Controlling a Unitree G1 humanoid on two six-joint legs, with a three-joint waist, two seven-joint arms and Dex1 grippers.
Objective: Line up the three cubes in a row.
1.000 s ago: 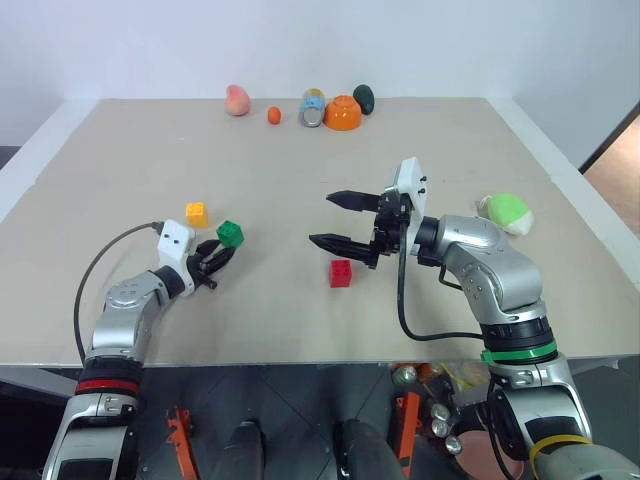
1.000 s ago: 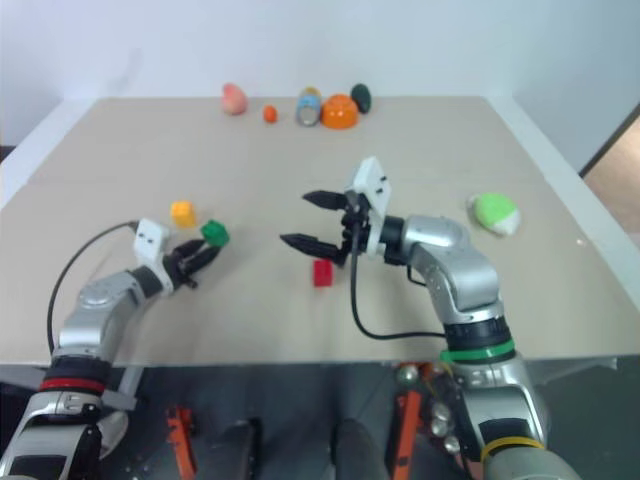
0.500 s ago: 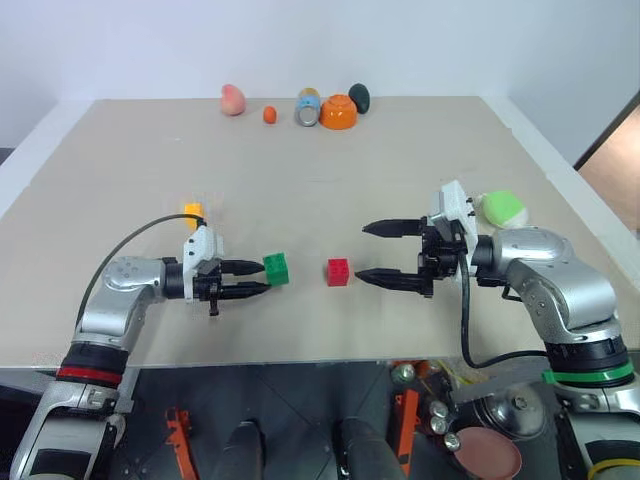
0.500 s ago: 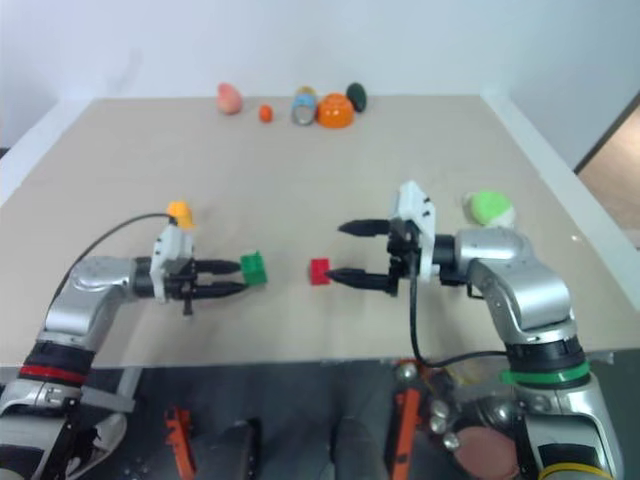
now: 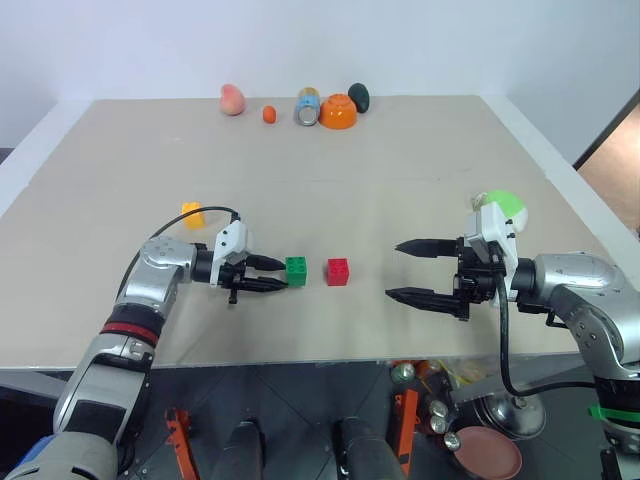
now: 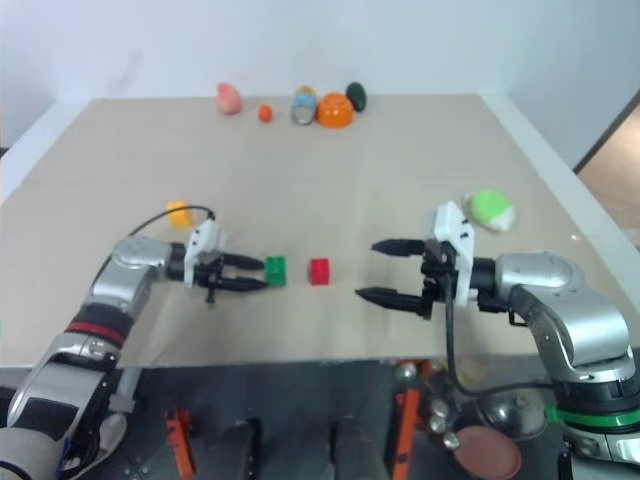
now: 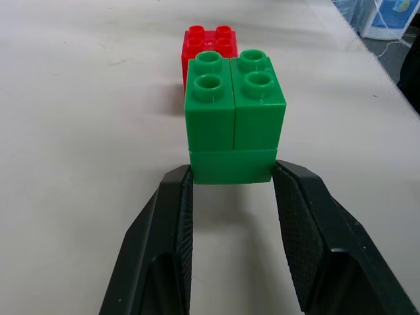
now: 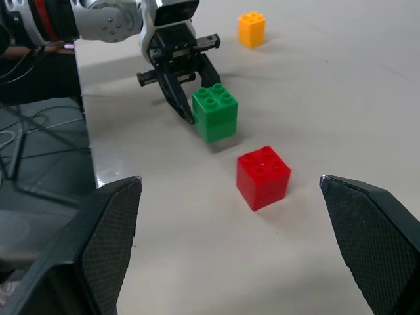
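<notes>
I've got the green cube [image 7: 234, 118] pinched low in my left gripper [image 5: 282, 279] — red cube [image 5: 338, 271] just beyond it, yellow cube [image 5: 193, 213] well behind; right gripper [image 5: 412, 270] gapes wide, empty.

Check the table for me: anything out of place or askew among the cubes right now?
The yellow cube sits apart, behind the left arm, off the line that the green cube and red cube form. Those two stand upright, side by side with a small gap. The left hand grips the green one. Nothing is tipped or damaged.
</notes>
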